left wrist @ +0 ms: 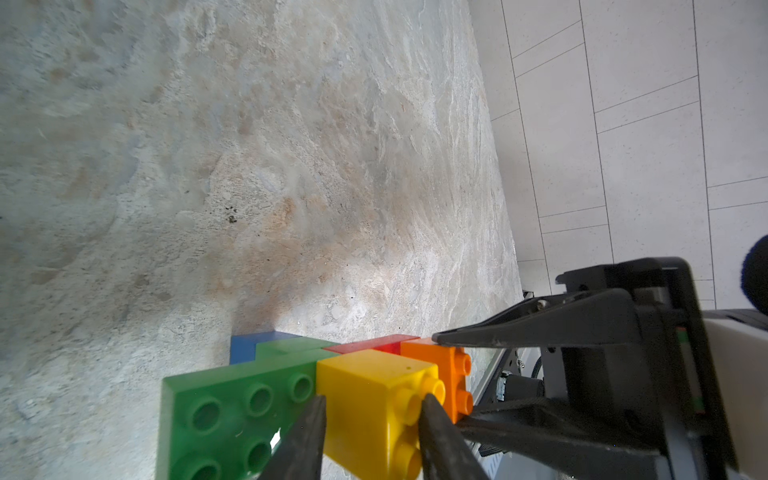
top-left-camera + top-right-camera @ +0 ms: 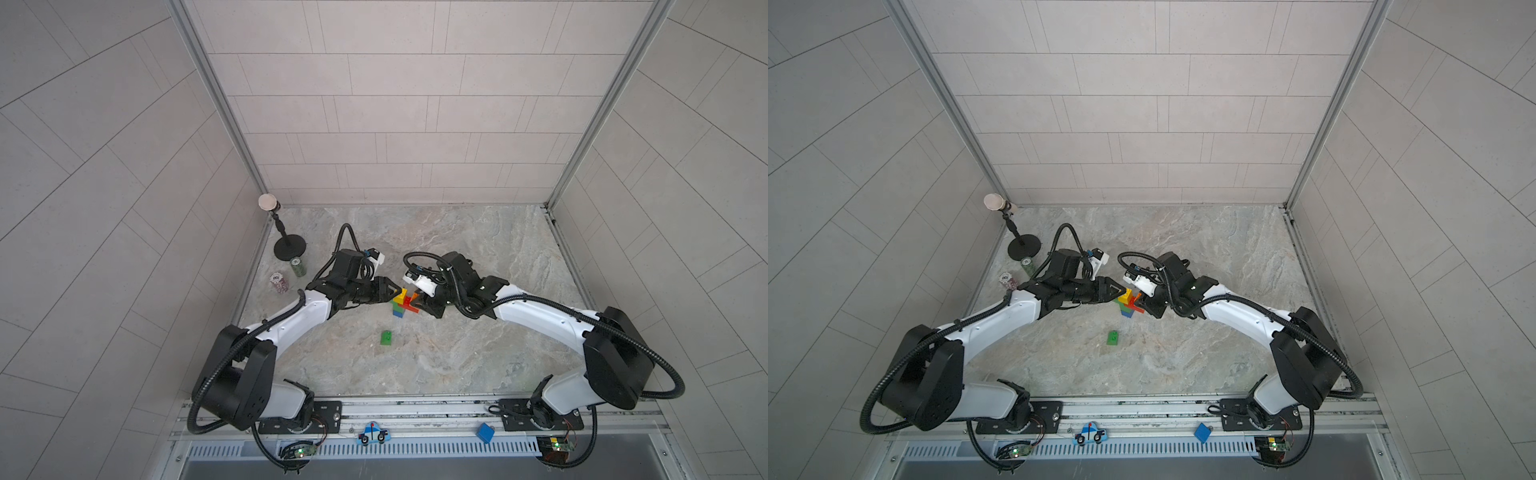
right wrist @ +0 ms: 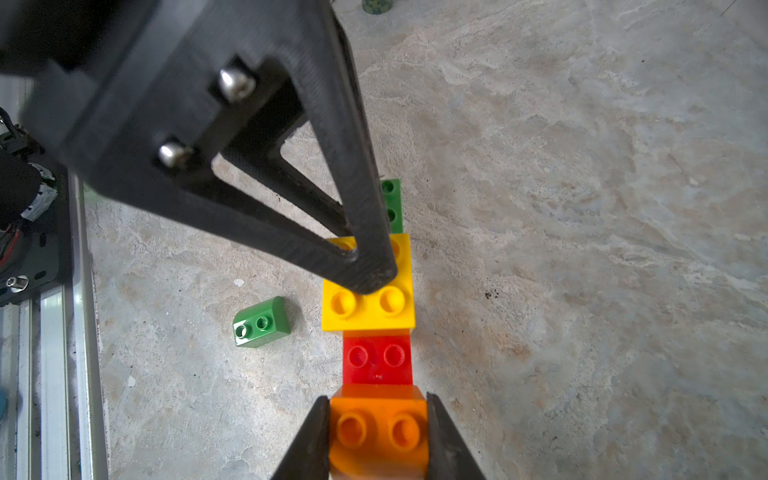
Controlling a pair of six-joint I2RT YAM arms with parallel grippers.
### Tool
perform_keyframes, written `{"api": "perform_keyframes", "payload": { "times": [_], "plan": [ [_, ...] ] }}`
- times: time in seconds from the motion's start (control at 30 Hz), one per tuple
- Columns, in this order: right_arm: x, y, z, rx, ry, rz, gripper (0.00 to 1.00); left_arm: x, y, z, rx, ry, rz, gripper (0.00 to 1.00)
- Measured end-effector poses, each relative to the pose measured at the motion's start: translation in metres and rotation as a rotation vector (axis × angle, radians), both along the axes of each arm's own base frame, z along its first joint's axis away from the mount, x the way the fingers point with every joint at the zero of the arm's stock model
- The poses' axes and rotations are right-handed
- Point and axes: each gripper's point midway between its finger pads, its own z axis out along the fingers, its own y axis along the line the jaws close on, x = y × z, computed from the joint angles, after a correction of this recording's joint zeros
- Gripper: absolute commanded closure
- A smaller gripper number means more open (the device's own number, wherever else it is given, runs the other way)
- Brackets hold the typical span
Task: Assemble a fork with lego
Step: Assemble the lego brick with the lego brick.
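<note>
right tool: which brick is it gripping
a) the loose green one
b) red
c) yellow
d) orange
d: in the right wrist view the right tool is closed against both sides of the orange brick.

Both top views look steeply down from high above the front rail (image 2: 415, 409), facing the back wall (image 2: 395, 104), far enough off to take in the whole table (image 2: 457, 257), and share nearly the same scene, slightly shifted sideways. The left wrist camera sits close behind the left gripper (image 1: 374, 399), looking low across the table toward a tiled wall (image 1: 623, 124); the right wrist camera looks almost straight down from close behind the right gripper (image 3: 377, 399). Both wrist views share the yellow brick (image 1: 374, 370) and orange brick (image 3: 378, 432), seen small mid-table in both top views.
</note>
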Motion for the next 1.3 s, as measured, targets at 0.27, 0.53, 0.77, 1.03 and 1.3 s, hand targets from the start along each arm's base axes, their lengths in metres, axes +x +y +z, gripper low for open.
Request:
{"api": "perform_keyframes", "payload": {
  "times": [0.27,0.53,0.77,1.03,1.3],
  "plan": [
    [-0.0001,0.0006,-0.0005,0.009,0.008,0.007,1.0,0.0003,0.0006,-0.0001,0.0,0.001,0.001,0.6],
    [-0.0001,0.0033,-0.0023,0.016,0.022,0.023,1.0,0.0005,0.0008,-0.0001,0.0,0.0,0.002,0.59],
    [0.0012,0.0048,-0.0031,0.013,0.025,0.04,1.0,0.0009,0.0012,0.0001,0.0,0.0,0.004,0.6],
    [0.0022,0.0062,-0.0068,0.003,0.026,0.05,1.0,0.0011,0.001,0.0006,0.0,0.0,0.003,0.6],
    [0.0023,0.0062,-0.0071,0.001,0.024,0.054,1.0,0.0012,0.0012,0.0007,0.001,-0.001,0.003,0.6]
  ]
}}
